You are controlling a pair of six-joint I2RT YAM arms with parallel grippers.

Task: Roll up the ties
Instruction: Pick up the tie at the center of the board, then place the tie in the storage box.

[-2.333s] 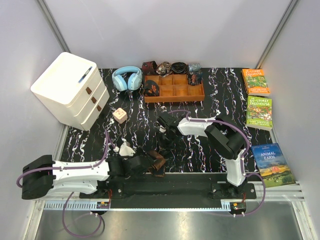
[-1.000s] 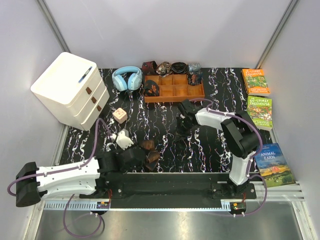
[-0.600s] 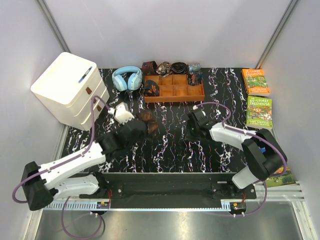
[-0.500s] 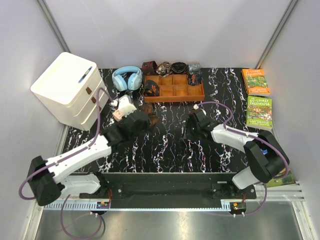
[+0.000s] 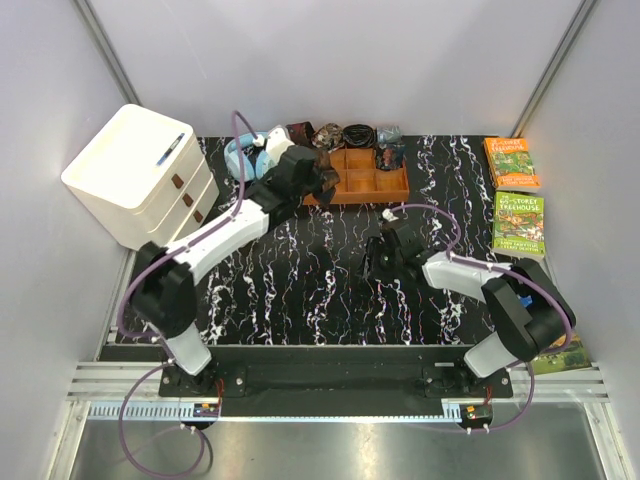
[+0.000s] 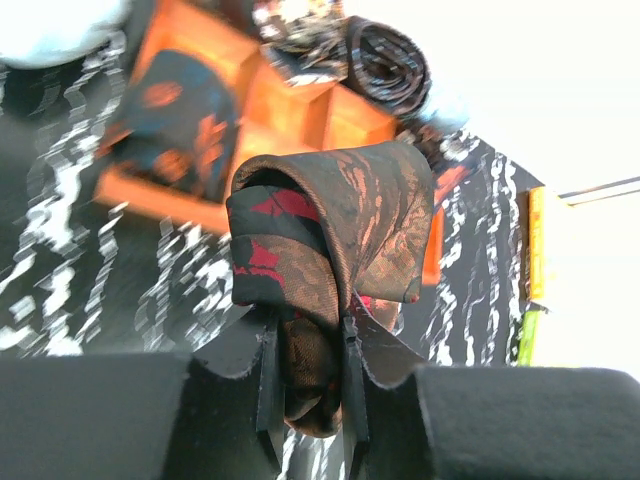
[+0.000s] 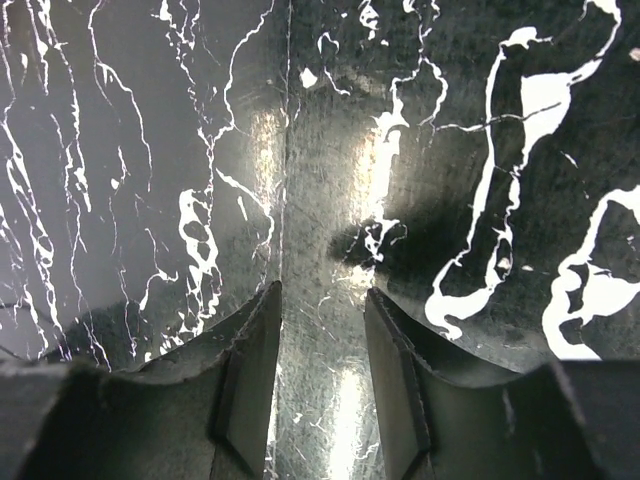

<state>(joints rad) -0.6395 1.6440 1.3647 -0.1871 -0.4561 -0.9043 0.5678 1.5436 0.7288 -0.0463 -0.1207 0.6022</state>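
The left end effector (image 6: 308,372) is clenched on a rolled dark brown necktie with a reddish-tan pattern (image 6: 335,225), its two fingers pinching the lower part of the roll. It hangs over the left end of the orange-brown wooden compartment tray (image 5: 375,187), where a dark folded tie (image 6: 178,118) fills one cell. More rolled ties (image 5: 345,133) lie behind the tray, with pale blue headphones (image 5: 237,160) to its left. The right end effector (image 7: 322,365) is released and empty, its fingers slightly apart, close over the black white-veined desk (image 5: 300,280).
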